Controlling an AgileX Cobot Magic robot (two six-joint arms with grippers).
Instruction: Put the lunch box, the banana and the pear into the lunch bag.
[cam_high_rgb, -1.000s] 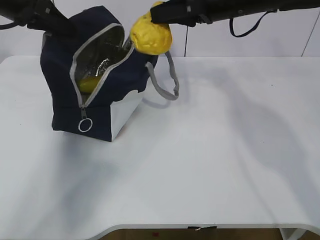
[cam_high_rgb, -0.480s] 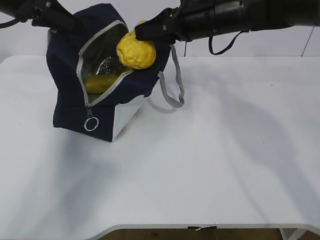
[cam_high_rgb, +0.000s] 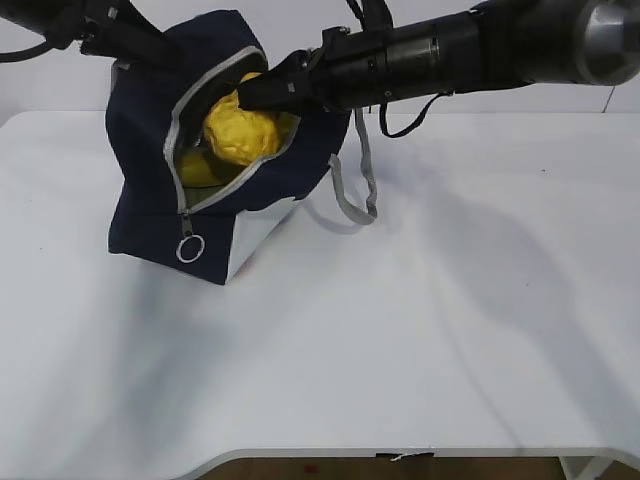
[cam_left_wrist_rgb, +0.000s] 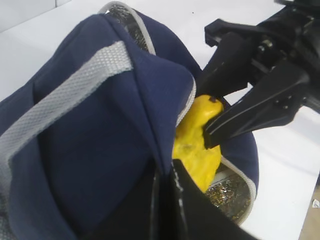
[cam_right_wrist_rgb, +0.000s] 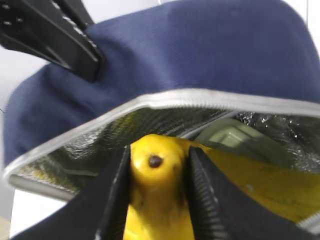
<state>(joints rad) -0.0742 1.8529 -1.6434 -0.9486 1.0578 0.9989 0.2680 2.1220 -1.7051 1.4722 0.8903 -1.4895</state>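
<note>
- Risk: pear (cam_high_rgb: 240, 130) sits right at the zipper rim of the lunch bag (cam_high_rgb: 150, 200); let go too early and it may catch the rim and roll out onto the counter (cam_high_rgb: 420, 320).
- Risk: left end effector (cam_high_rgb: 118, 38) is pinched shut on the bag's top fabric, propping the mouth open; a slip could let the opening sag onto the pear.
- Right end effector (cam_right_wrist_rgb: 156, 195) is partly open, jaws clamped on the pear's narrow neck, pear hanging at its tip in the mouth.
- Banana (cam_right_wrist_rgb: 260, 185) and lunch box (cam_right_wrist_rgb: 232, 136) lie inside, below and beyond the pear.
</note>
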